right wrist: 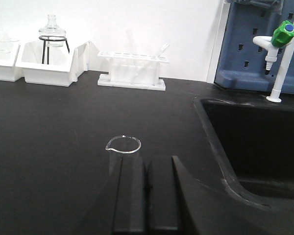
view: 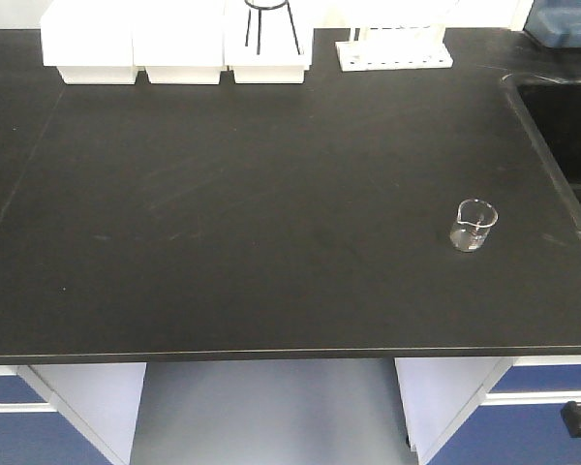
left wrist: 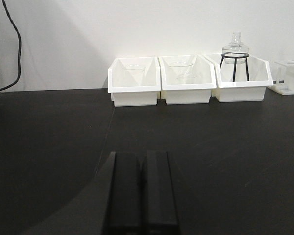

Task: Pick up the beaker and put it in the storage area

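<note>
clear beaker [view: 475, 225] upright on the black counter [view: 223, 213] near the sink [view: 562, 126], not yet grasped. right hand [right wrist: 147, 193] just behind it and left hand [left wrist: 142, 191] both have fingers together; the right hand likely needs to spread next.

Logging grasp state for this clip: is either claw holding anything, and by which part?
Nothing is held. The left claw and right claw are both shut and empty; the beaker stands free on the bench just beyond the right claw.
</note>
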